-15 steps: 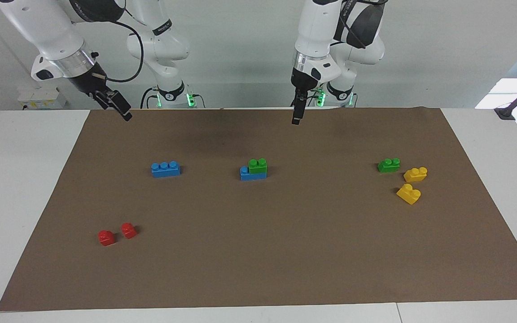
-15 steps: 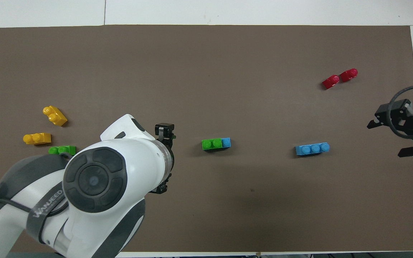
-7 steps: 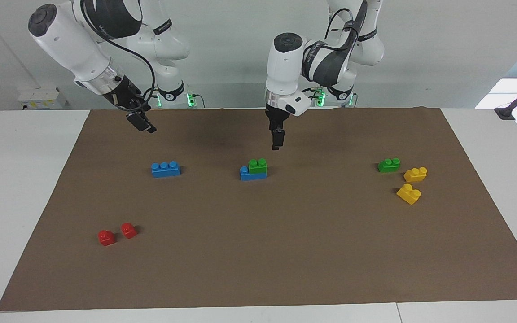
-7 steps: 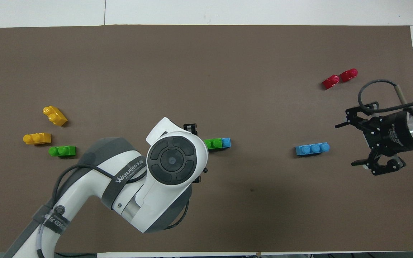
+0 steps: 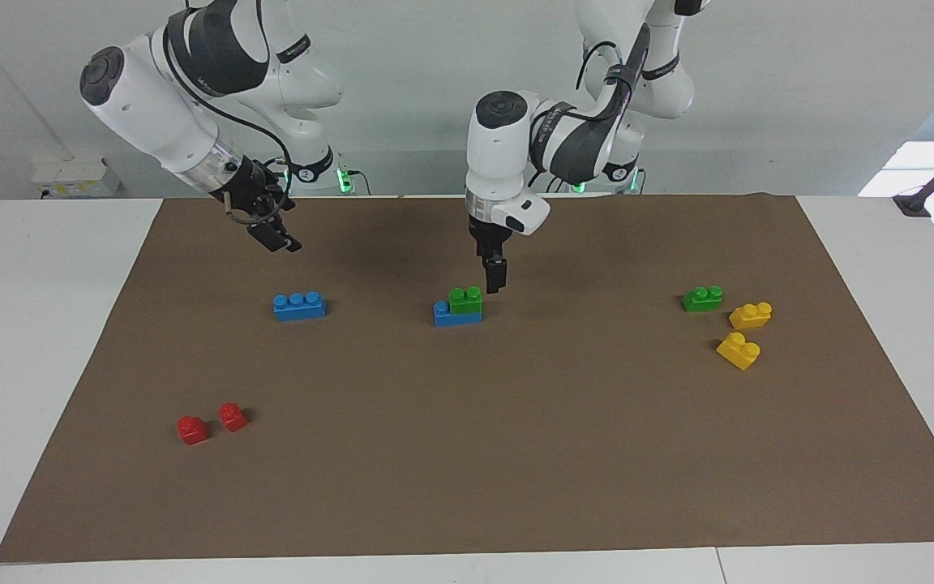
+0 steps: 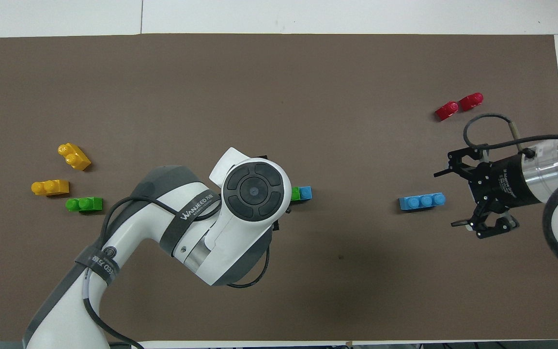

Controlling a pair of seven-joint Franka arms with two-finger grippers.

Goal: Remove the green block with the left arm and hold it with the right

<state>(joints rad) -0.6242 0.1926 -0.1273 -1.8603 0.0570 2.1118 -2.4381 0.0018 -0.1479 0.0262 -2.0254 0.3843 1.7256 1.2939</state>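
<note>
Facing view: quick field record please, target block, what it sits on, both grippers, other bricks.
target: green block, stacked on blue brick
left gripper: well above the stack, no contact visible
right gripper: open, in the air over the mat
spare green brick: loose beside two yellow bricks
lone blue brick: on mat

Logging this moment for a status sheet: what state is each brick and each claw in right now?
green block: stacked on blue brick, not gripped
left claw: in the air above the green block
right claw: open, up near lone blue brick
loose green brick, yellow bricks, red bricks: lying free on the mat
</note>
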